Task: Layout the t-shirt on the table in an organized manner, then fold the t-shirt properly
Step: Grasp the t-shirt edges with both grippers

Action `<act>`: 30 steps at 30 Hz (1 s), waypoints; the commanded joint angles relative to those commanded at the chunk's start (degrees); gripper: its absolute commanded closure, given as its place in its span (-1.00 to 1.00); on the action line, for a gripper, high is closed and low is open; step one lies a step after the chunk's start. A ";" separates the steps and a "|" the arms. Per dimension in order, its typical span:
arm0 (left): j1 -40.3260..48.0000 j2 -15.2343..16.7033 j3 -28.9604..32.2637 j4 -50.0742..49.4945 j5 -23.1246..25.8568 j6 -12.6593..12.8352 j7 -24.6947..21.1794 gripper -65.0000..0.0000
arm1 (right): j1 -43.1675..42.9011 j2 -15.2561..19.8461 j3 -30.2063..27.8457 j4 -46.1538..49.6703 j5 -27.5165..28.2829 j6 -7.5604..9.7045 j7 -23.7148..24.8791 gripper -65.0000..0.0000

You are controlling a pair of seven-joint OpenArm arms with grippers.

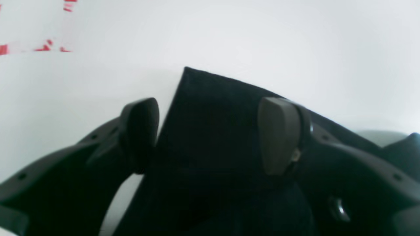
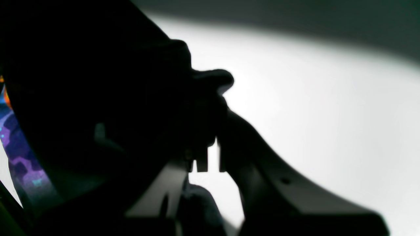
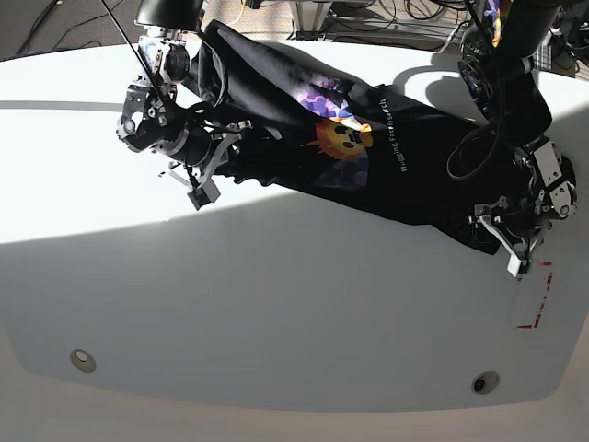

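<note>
T-shirt [image 3: 405,170] is black, stretched diagonally over the far half of the white table [image 3: 276,304], bunched and creased, print side up. Emoji-face print [image 3: 342,136] with purple patches sits mid-cloth, white lettering [image 3: 405,138] just beside it toward the left-arm end.

Left gripper [image 1: 210,134]: fingers spread wide, a flat pointed corner of black fabric lying between the pads [image 1: 279,134]. Near pad [image 1: 141,131] is at the cloth edge; cannot tell whether either pad actually presses the fabric. Table surface shows past the corner, red dashed mark [image 1: 49,46] at the view's upper left. In the base view this gripper [image 3: 506,241] sits at the shirt's lower end, just beside the red dashed rectangle [image 3: 536,299].

Right gripper [image 2: 210,108]: mostly silhouette against the bright table. Fingertips look close together with dark cloth bunched over and around them, looks clamped on the shirt. Purple print shows at the view's left edge. In the base view it [image 3: 207,166] is at the shirt's other end, fabric lying beside and behind the gripper.

Two round metal discs [image 3: 83,359] [image 3: 485,382] near the front edge, well apart from the cloth.
</note>
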 joint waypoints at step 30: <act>0.00 2.55 2.29 29.54 -0.18 0.00 17.14 1.00 | 7.91 8.53 0.00 7.82 -0.18 0.00 -0.26 1.00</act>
